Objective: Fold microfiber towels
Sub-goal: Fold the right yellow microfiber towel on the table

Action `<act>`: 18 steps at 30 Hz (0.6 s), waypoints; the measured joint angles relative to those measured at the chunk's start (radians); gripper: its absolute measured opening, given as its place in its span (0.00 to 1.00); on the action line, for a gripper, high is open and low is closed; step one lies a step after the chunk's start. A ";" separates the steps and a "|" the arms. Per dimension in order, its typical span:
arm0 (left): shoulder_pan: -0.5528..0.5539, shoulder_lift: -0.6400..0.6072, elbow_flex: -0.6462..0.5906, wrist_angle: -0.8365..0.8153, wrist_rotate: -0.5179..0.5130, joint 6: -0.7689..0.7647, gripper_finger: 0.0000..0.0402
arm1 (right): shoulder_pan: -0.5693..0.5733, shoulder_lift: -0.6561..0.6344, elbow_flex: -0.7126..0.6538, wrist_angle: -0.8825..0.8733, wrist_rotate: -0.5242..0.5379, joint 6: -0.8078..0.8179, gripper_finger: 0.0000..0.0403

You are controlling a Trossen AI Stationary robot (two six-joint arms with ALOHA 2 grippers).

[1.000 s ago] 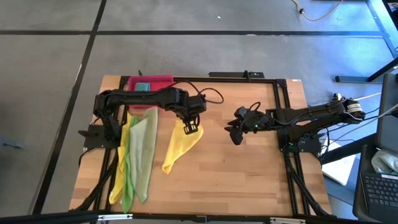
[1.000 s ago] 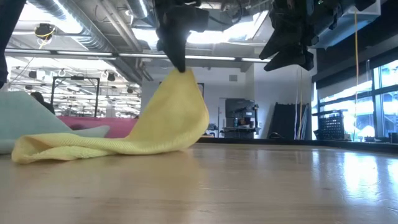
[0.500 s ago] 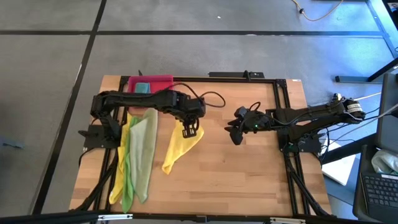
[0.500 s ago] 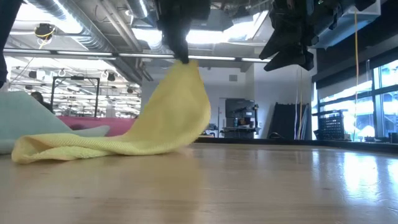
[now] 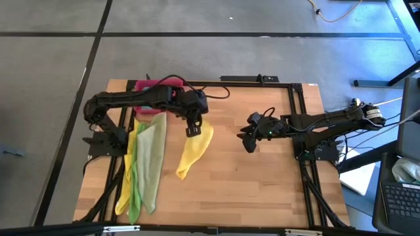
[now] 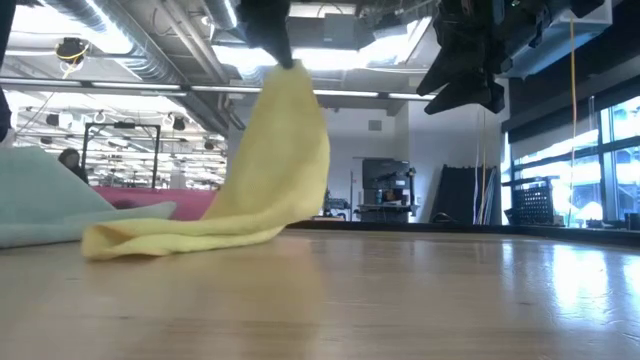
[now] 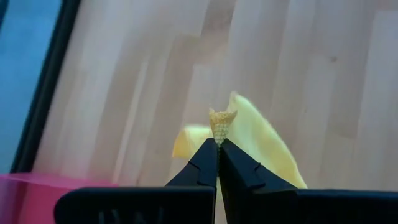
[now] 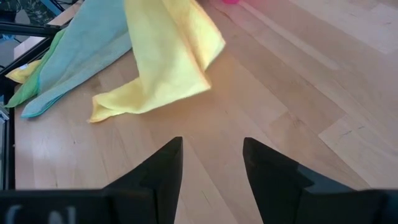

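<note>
One yellow towel (image 5: 191, 147) pinched, lifted by L gripper (image 5: 191, 129).

The floor (image 5: 197, 52) around the wooden table (image 5: 256, 177) is grey, with dark lines across it. Past the table is a big open room with pipes on the ceiling (image 6: 150, 50), bright lamps, and tall windows (image 6: 610, 160) (daylight comes in there).

My wooden desk (image 5: 249, 177) carries a pink-red tray (image 5: 164, 84) at its far left, a pile of green and yellow towels (image 5: 146, 164) along the left, and a yellow towel's (image 5: 190, 152) trailing end nearer the middle.
</note>
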 joint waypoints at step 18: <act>-0.027 -0.022 0.000 0.058 -0.099 -0.173 0.00 | 0.000 0.000 0.000 0.000 0.000 0.000 0.43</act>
